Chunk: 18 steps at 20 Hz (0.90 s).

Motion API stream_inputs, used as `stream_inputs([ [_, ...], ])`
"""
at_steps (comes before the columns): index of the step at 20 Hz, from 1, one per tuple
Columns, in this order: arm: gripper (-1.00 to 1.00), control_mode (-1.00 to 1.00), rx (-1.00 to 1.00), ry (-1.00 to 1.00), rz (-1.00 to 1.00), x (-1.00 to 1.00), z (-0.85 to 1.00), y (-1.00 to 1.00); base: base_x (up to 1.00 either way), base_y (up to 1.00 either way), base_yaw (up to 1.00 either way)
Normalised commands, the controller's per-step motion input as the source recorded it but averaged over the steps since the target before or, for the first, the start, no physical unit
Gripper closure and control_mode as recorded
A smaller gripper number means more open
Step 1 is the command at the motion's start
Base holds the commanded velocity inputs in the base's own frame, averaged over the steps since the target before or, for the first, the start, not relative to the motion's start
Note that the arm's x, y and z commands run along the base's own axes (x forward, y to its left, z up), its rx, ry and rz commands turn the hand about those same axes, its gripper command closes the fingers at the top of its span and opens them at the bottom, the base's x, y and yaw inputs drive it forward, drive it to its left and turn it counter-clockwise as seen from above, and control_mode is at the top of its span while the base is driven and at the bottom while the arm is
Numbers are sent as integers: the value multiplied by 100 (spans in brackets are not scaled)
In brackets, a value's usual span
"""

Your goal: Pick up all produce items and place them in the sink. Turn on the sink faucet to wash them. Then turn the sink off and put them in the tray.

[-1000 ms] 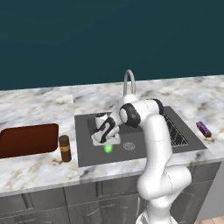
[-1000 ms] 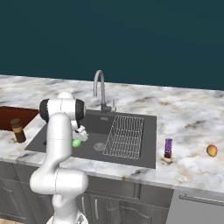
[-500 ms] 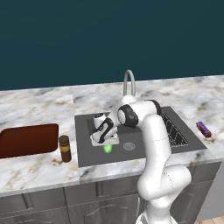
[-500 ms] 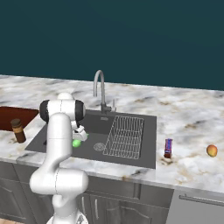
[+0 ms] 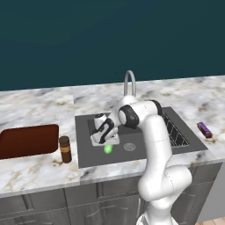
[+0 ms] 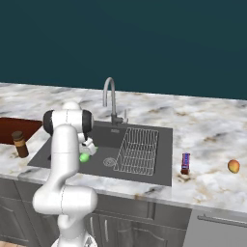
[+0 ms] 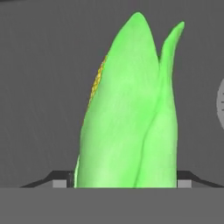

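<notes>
A: Progress? Jaws?
B: Corn cob in the sink, near the drain, jaws apart around it, one fingertip each side. Orange fruit unpicked at the surface's right end; faucet, tray steps left

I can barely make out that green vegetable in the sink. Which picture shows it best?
The hand view: the green vegetable stands large there, with leafy husk and a strip of yellow kernels, like an ear of corn. In the left base view it is a small green spot below the hand; in the right base view, a green bit beside the arm.
</notes>
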Motion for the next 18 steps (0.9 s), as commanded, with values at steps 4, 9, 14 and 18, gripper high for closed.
stream_inputs([
  [4,-100,-100,0,-6,0,0,36,2,0,0,0],
  [9,-100,-100,0,-6,0,0,41,5,0,0,0],
  [14,-100,-100,0,-6,0,-2,55,14,0,0,0],
  [18,-100,-100,0,-4,0,-4,67,21,0,0,0],
])
